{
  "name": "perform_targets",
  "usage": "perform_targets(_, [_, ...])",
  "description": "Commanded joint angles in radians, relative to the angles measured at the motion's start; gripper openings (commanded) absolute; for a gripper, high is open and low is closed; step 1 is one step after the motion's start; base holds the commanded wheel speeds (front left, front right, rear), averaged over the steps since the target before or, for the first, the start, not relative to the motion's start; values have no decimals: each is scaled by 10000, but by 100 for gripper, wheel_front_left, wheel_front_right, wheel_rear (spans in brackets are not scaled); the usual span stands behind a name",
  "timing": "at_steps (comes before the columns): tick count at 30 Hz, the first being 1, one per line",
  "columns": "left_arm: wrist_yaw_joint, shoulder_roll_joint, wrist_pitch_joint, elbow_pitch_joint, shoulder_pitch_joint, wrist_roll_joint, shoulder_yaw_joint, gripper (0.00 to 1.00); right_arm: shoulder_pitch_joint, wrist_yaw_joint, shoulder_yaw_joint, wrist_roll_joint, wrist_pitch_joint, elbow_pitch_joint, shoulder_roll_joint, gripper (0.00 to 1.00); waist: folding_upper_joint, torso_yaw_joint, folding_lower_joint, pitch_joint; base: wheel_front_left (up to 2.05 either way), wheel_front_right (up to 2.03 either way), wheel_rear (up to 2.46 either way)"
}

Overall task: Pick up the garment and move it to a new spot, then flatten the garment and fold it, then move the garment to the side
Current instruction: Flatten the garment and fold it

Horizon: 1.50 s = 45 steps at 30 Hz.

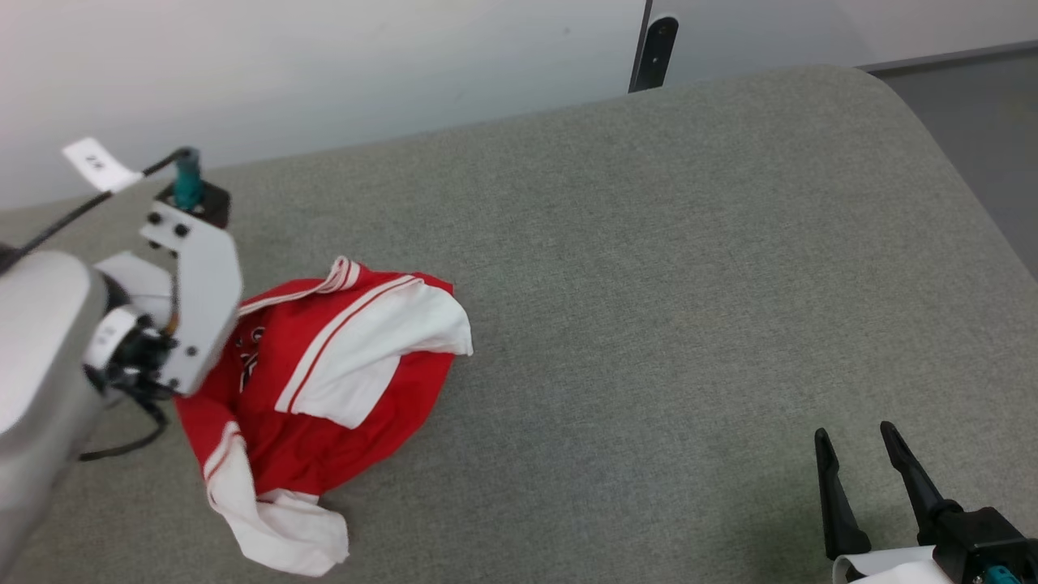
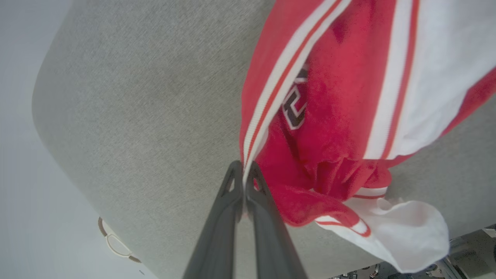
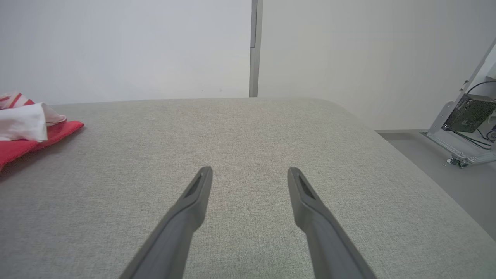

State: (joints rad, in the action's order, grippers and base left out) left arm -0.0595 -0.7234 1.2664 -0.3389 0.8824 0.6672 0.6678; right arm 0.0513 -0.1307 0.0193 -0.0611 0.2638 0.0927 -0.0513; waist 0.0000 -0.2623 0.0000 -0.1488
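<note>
Left gripper: its two long dark fingers are pressed together, with a thin edge of red-and-white striped trim nipped between the tips. The trim belongs to the garment, a soft red fabric shirt with white sleeves and black-and-white block lettering. A hem band is probably the firmest place to lift from, since it is doubled cloth and less likely to slip than the loose body. From the pinch, the cloth fans away in folds. The rest of it sits bunched on the broad grey woven-fabric surface, toward the robot's left. One white sleeve is folded across the red front and the other trails at the near edge. The pick-up looks begun, not finished. The pale rounded left forearm enters from the lower left of the head view. Its wrist is bent so the flat grey bracket angles down over the shirt's left border and hides the fingertips there. Right gripper: fingers spread wide, holding nothing, low over bare surface and well apart from the shirt. It is likely held in reserve for the flattening.
</note>
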Motion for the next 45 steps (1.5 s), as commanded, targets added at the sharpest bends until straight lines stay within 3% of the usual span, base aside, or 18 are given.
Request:
perform_targets(1, [-149, -255, -105, -41, 97, -205, 77, 0, -111, -1, -35, 12, 12, -14, 20, 100, 0, -9, 0, -74, 0, 0, 0])
perform_targets(8, [-618, -988, -1268, -422, 153, -525, 426, 0, -296, -1, -50, 109, 12, -50, 20, 100, 0, -207, 0, -491, 0, 0, 0])
perform_targets(11, [-703, -1207, -2017, -659, 209, -612, 713, 15, -407, -1, -64, 159, 12, -83, 20, 100, 0, -325, 0, -736, 0, 0, 0])
perform_targets(18, [-703, -1763, -3327, -1115, 503, -398, 1776, 15, -614, -1, -132, 162, 14, -159, 21, 100, 0, -566, 0, -1265, 0, 0, 0])
perform_targets(20, [-705, -1822, -3543, -1476, 545, -196, 1968, 19, -660, -1, -139, 139, 14, -179, 20, 100, 0, -607, 0, -1388, 0, 0, 0])
perform_targets(22, [-706, -1722, -3889, -1866, 649, -13, 1943, 35, -672, -1, -123, 124, 12, -194, 20, 100, 0, -614, 0, -1467, 0, 0, 0])
perform_targets(24, [-705, -1523, -4146, -2362, 668, 158, 1825, 56, -693, -1, -100, 117, 12, -170, 20, 100, 0, -590, 0, -1481, 0, 0, 0])
perform_targets(25, [-677, -1404, -4235, -2558, 702, 213, 1800, 83, -703, -1, -82, 119, 12, -150, 18, 100, 0, -551, 0, -1451, 0, 0, 0])
perform_targets(26, [-658, -1294, -4330, -2742, 757, 261, 1768, 100, -702, -1, -73, 144, 12, -133, 21, 100, 0, -500, 0, -1392, 0, 0, 0])
perform_targets(37, [-203, -198, -5035, -3605, 1046, 557, 1490, 100, -280, -1, -106, 343, 14, 83, 18, 100, 0, 418, 0, 23, 0, 0, 0])
perform_targets(45, [320, 442, -6711, -3523, 93, 1451, 691, 100, 214, -1, -137, 393, 14, 128, 18, 100, 0, 1032, 0, 1159, 0, 0, 0])
